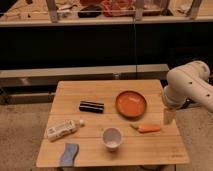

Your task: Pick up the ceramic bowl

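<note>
You had a wooden desk (150, 150) carrying everything, and the white arm (192, 82) stood at its right side, its bulky joint raised above the right edge and the last link turned downward. The ceramic bowl (131, 104) sat right of the desk's centre, in the far half, upright and flat, with nothing in it that showed. You should have judged it stiff, fairly heavy for its width, glazed and so probably slippery, and liable to chip or break if dropped. Being wide and shallow, it would hardly fit across a pincer, so the rim was your place to take hold, pinching the wall from inside and outside, likely on the right side nearest the arm. The carrot (146, 128) lay just near of the bowl and the white cup (112, 138) nearer and leftward, both apart from it. The pincer (169, 116) hung pointing down by the desk's right edge, right of the bowl and clear of it. It had no hold of the bowl, and whether it was open or closed you could not tell.
</note>
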